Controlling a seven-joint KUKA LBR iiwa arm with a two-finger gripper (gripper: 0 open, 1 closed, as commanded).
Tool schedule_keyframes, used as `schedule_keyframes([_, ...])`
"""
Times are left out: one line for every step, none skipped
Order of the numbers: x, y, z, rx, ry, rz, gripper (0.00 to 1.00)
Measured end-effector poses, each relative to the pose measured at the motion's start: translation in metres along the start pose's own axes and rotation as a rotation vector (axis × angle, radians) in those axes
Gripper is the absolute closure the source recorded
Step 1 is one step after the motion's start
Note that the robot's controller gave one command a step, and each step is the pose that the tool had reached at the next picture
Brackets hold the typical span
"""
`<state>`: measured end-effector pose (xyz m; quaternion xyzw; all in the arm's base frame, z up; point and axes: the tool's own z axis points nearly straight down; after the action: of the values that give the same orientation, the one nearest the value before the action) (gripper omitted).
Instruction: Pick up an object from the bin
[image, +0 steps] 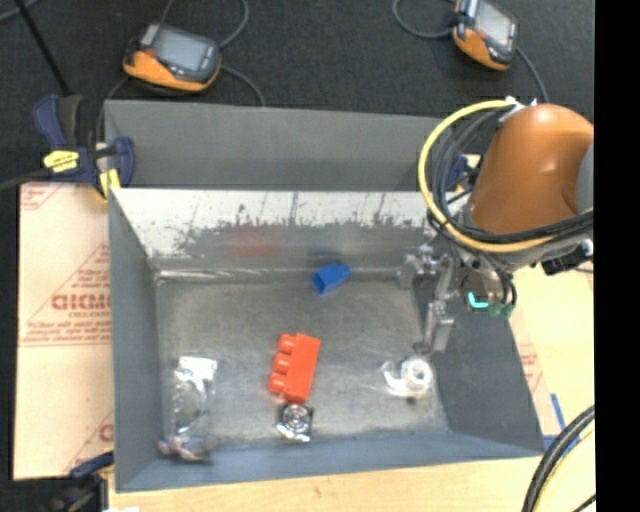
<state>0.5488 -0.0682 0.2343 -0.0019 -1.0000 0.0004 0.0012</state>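
Observation:
My gripper (433, 335) hangs at the right side of the bin, its fingers pointing down, just above and slightly right of a small white tape roll (410, 378) that lies on the bin floor. Nothing shows between the fingers. An orange toy brick (294, 366) lies near the middle front, well to the left of the gripper. A small blue block (331, 277) rests against the back wall.
A round silver piece (295, 422) sits just in front of the orange brick. A clear plastic bag with small parts (192, 393) lies at the front left, with a dark little thing (183, 449) in the corner. The arm's orange cover and cables hang over the right rim.

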Motion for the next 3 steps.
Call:
schedule_keyframes([-0.015,0.031,0.09,-0.001,-0.001,-0.593,0.0])
schedule_keyframes([0.017,0.079,0.136,-0.003,0.0,-0.795,0.0])
schedule_keyframes([0.06,0.103,0.15,-0.002,-0.004,-0.879,0.0])
